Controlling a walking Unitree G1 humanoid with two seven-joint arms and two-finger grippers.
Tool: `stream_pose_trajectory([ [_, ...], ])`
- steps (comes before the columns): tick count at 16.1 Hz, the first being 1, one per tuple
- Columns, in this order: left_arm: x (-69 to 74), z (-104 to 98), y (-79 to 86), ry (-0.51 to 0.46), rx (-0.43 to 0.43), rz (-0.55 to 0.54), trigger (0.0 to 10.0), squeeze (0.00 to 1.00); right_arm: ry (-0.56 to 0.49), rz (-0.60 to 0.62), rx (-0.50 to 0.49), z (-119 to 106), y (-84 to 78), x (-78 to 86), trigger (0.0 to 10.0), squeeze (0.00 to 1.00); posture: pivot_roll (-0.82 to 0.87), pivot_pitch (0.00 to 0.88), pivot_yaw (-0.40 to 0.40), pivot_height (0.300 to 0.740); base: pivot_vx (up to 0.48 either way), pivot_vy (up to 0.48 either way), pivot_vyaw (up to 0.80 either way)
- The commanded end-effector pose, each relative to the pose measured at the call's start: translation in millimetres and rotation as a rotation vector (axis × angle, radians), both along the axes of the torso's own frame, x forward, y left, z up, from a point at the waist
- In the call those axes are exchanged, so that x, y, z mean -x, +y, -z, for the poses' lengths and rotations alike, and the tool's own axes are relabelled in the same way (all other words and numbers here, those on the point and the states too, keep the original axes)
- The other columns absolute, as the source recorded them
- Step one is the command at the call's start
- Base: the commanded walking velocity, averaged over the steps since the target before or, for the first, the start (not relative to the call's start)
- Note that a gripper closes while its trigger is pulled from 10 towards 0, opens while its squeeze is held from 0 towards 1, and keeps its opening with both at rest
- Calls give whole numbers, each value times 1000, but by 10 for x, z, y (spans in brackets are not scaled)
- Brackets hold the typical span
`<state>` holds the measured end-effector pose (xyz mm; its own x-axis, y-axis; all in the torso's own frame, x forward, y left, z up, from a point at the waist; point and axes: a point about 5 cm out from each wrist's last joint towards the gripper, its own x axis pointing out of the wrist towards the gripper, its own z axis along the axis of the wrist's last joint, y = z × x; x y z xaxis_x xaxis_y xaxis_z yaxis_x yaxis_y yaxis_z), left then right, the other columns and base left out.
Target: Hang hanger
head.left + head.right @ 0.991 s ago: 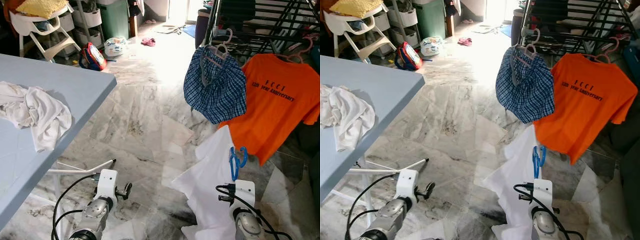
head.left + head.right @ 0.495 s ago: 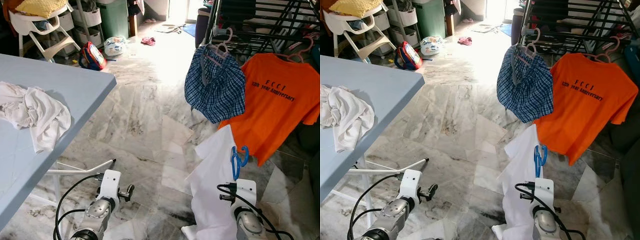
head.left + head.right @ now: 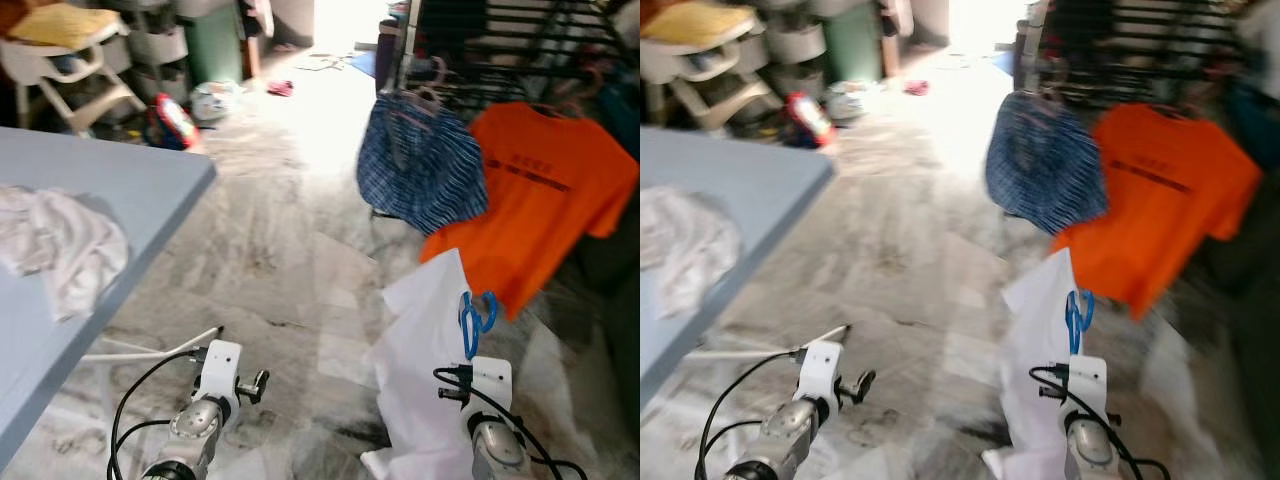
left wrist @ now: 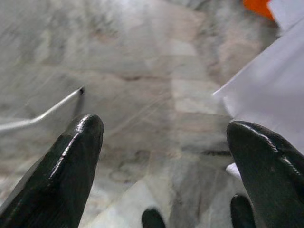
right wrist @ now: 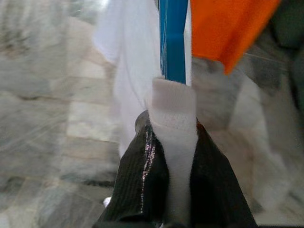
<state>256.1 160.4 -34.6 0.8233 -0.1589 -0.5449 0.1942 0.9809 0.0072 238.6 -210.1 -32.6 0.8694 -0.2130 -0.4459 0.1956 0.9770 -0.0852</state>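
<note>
Marble floor (image 3: 270, 250) fills most of the head views, which are blurred; the drying rack (image 3: 500, 50) stands at the far side and serves as landmark. On its near rail hang a blue checked garment (image 3: 420, 165) and, beside it, an orange T-shirt (image 3: 545, 195). Well short of the rack, the right gripper (image 5: 172, 156) holds up the blue hanger (image 3: 472, 322) with a white shirt (image 3: 425, 380) draped from it, the hook just below the orange hem. Opposite the rack, a blue table (image 3: 120, 190) carries a crumpled white cloth (image 3: 65, 245). The left gripper (image 4: 166, 161) hangs low over the floor, far from the rack.

From the left wrist, the two fingers stand wide apart with nothing between them.

From the right wrist, the fingers are clamped on white fabric wrapped at the hanger's neck, with orange cloth beyond.

By these pictures the hanger is loaded and gripped, but not yet hung: reaching the rack, lifting the hook over a rail and letting go all remain.
</note>
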Motion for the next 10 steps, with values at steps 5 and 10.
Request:
stream_pose_trajectory([
  [5, -15, -10, -21, -4, 14, -3, 10000, 0, -24, 21, 7, -38, -35, -25, 10000, 0, -32, 80, 1, 740, 0, 0, -400],
  [10, 36, 41, -36, 27, -38, 13, 10000, 0, 36, 16, -18, 30, -1, 3, 10000, 0, -25, 77, -5, 740, 0, 0, 0],
])
